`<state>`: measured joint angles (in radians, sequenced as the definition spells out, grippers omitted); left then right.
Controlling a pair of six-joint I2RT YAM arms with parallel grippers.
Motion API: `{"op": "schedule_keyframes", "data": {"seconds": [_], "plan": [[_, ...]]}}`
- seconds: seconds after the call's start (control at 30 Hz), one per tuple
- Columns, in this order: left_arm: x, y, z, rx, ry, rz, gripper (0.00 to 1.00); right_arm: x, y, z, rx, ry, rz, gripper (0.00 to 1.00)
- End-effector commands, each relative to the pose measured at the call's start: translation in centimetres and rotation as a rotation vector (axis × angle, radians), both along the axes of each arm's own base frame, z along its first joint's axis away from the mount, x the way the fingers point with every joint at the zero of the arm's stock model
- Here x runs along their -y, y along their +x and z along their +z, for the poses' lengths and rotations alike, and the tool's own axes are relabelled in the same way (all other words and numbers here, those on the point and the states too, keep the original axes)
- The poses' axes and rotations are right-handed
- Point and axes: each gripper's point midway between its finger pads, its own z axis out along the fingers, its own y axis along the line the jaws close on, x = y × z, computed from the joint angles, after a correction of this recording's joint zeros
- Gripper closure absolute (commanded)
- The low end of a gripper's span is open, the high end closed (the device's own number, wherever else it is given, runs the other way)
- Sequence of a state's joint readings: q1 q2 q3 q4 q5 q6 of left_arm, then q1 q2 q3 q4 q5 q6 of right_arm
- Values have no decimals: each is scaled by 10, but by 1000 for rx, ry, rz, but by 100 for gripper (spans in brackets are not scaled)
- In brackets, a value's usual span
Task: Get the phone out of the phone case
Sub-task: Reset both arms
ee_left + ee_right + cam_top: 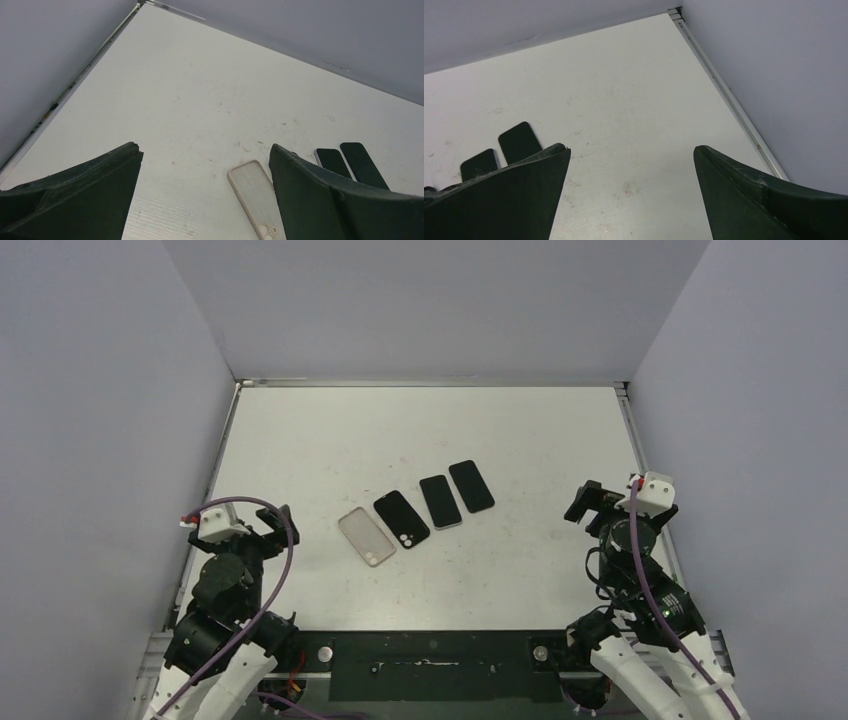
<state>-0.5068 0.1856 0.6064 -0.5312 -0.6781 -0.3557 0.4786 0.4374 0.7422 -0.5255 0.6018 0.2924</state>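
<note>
Left gripper (274,524) wide; phone (401,519) beside case (366,536).

The phone case (366,536) is pale translucent beige, the phone (401,519) beside it black, the table (330,440) white with faint scuffs.

Matt white worktop (420,430), lightly scuffed and smudged; pale metal strip (728,93) along its right edge; frosted, translucent plastic on phone case (366,536); smooth, glossy black phones (440,501); dull, grainy dark plastic on left gripper (204,146) and right gripper (632,148).
</note>
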Motion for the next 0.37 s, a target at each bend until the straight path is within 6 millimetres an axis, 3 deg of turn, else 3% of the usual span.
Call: {"op": "schedule_keyframes", "data": {"seconds": [0.0,0.33], "plan": [[7,1,-3,14,-33,-31,3,22,-11,-17,-71,-70,-101,0],[7,0,0,42,-16,-48,3,30,-18,-11,-51,-70,-128,0]]}}
